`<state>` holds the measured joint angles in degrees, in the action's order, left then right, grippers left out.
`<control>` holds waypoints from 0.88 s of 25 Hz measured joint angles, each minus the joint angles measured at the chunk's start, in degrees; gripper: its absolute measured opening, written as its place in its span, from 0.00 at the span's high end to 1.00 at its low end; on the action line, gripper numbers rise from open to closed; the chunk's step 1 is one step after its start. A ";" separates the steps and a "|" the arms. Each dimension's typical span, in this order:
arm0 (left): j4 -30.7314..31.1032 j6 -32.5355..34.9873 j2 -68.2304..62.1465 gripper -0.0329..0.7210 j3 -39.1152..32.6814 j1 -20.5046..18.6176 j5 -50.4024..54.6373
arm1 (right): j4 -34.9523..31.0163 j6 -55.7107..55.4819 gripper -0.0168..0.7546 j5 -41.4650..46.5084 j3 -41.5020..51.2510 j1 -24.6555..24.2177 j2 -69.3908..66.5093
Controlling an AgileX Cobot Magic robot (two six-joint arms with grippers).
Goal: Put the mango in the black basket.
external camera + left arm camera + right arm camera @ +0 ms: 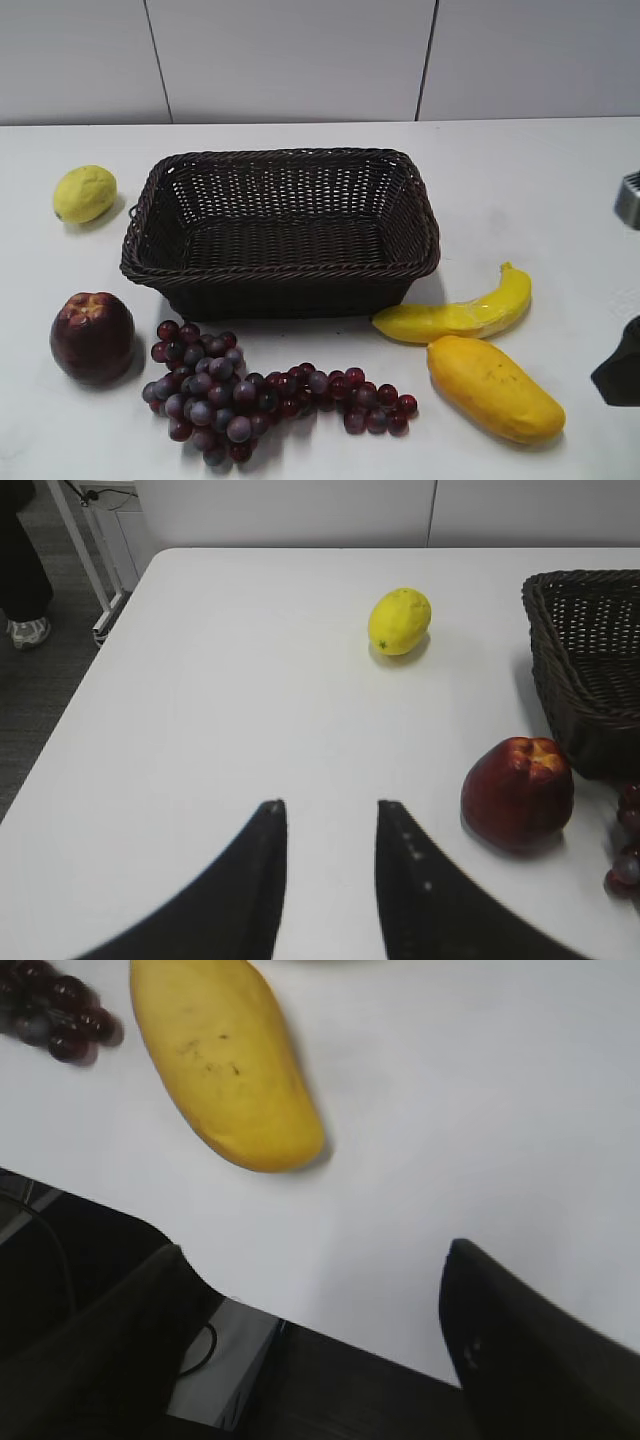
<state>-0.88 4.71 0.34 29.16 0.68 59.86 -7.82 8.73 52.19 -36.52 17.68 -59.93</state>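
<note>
The mango (494, 388) lies on the white table at the front right, plump and orange-yellow; it also shows in the right wrist view (225, 1060). The black basket (280, 262) stands empty in the middle; its corner shows in the left wrist view (585, 670). My right gripper (315, 1255) is open and empty above the table's front edge, apart from the mango; a dark part of it shows at the right edge of the exterior view (622, 368). My left gripper (330, 808) is open and empty over bare table, left of the apple.
A banana (460, 312) lies between basket and mango. Purple grapes (250, 390) lie in front of the basket. A dark red apple (92, 337) sits front left, a lemon (84, 193) back left. The table's front edge (330, 1335) runs under my right gripper.
</note>
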 joint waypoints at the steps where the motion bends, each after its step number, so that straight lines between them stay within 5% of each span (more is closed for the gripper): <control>1: 0.00 0.00 0.00 0.64 0.00 0.00 0.00 | 0.32 0.06 0.22 -0.64 -0.05 1.60 -1.31; 9: 0.00 0.00 0.00 0.64 0.00 0.00 0.00 | 1.00 1.21 0.19 -7.15 -0.73 9.21 -14.58; 22: 0.00 0.00 0.00 0.64 0.00 0.00 0.00 | 1.00 6.77 0.19 -15.25 -4.09 9.73 -33.35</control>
<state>-0.88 4.71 0.34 29.16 0.68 59.86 -6.82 15.50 36.94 -40.62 27.40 -93.27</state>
